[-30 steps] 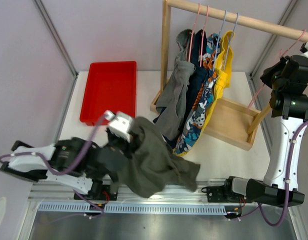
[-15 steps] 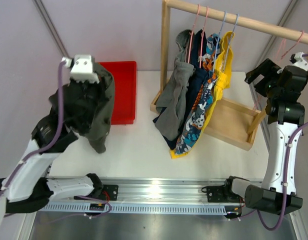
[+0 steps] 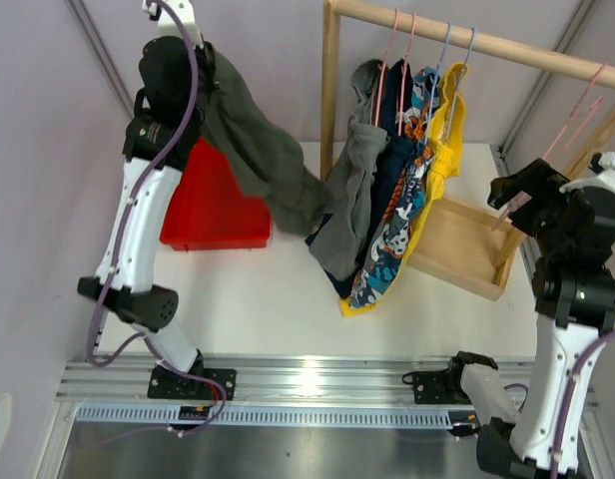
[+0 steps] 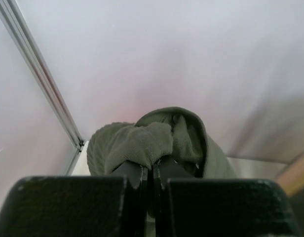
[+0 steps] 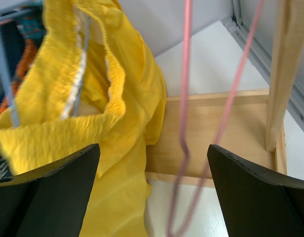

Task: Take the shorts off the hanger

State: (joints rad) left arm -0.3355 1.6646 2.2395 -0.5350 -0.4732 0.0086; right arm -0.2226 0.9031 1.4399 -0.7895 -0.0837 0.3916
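Left gripper [image 4: 153,170] clamps the olive shorts [image 3: 258,150] aloft; right gripper [image 5: 153,150] gapes, seemingly astride a blurred pink hanger [image 5: 185,74].

**Five pairs of soft fabric shorts.** The olive shorts [image 3: 260,150] are off the rack. One bunched edge is pinched between the closed fingers of the left gripper [image 4: 152,170], held high at the far left. The rest drapes down and to the right in a loose, crumpled sweep, with its lower end close beside the grey shorts [image 3: 349,195]. The other four pairs hang side by side from the wooden rail [image 3: 507,45], waistbands up and legs dangling. From left to right: grey shorts, navy shorts [image 3: 392,165], cartoon-print shorts [image 3: 395,239] in blue, orange and white, and yellow shorts [image 3: 445,140]. The right wrist view shows the yellow pair's gathered elastic waistband.
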